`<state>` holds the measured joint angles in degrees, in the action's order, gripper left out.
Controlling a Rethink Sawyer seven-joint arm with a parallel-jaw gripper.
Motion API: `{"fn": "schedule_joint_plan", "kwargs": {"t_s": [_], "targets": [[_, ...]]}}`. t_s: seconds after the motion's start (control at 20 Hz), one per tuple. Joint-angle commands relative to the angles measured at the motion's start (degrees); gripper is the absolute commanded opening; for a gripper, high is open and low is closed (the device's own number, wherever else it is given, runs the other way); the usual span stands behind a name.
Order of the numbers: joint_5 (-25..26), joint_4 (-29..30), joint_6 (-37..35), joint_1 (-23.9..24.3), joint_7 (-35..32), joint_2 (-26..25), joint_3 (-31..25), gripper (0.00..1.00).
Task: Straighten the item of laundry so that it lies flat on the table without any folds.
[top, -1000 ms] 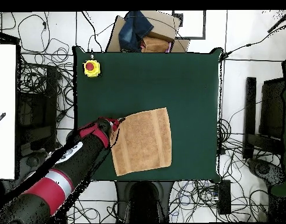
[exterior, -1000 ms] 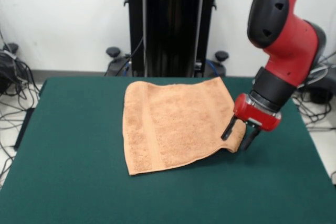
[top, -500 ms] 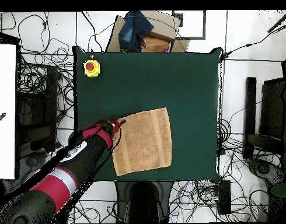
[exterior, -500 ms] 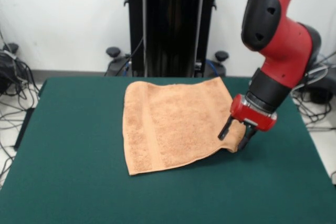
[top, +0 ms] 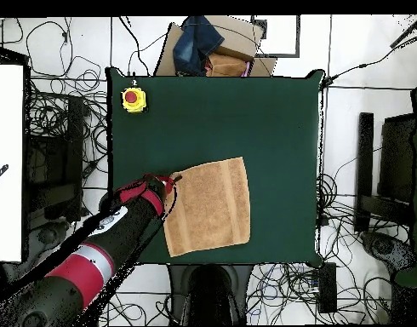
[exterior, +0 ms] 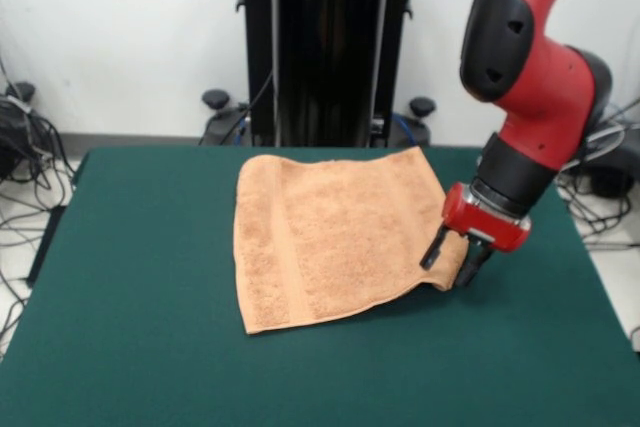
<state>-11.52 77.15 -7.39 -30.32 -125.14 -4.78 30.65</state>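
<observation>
Towel point(exterior: 335, 237) lying on the green desk point(exterior: 150, 347).
Gripper point(exterior: 453, 260) fingers are open at the towel's right-hand corner, not holding it.

A dark green tabletop point(top: 246, 111) is seen from straight above. An orange-tan towel point(top: 208, 206) is spread on it toward the lower edge, slightly skewed, with a lighter band visible near its left and right edges. A red and black arm point(top: 93, 260) is seen reaching in from the lower left, and its gripper point(top: 171, 180) is placed at the towel's upper left corner. A yellow box with a red button point(top: 133, 99) is set near the upper left corner of the tabletop.
</observation>
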Motion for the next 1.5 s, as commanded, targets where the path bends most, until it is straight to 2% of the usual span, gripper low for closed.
{"fn": "schedule_joint_plan", "kwargs": {"t_s": [0.05, 0.45, 0.85, 1.5], "targets": [[-2.2, 1.8, 2.6, 1.8, -10.1, -1.4, -8.9, 1.0], [-2.2, 1.6, 2.7, 2.0, -10.1, -1.8, -8.9, 1.0], [-1.2, 2.2, 5.2, 4.5, -9.6, -0.5, -10.0, 1.0], [-2.3, 2.5, 6.6, 5.1, -10.5, -1.1, -10.0, 1.0]]}}
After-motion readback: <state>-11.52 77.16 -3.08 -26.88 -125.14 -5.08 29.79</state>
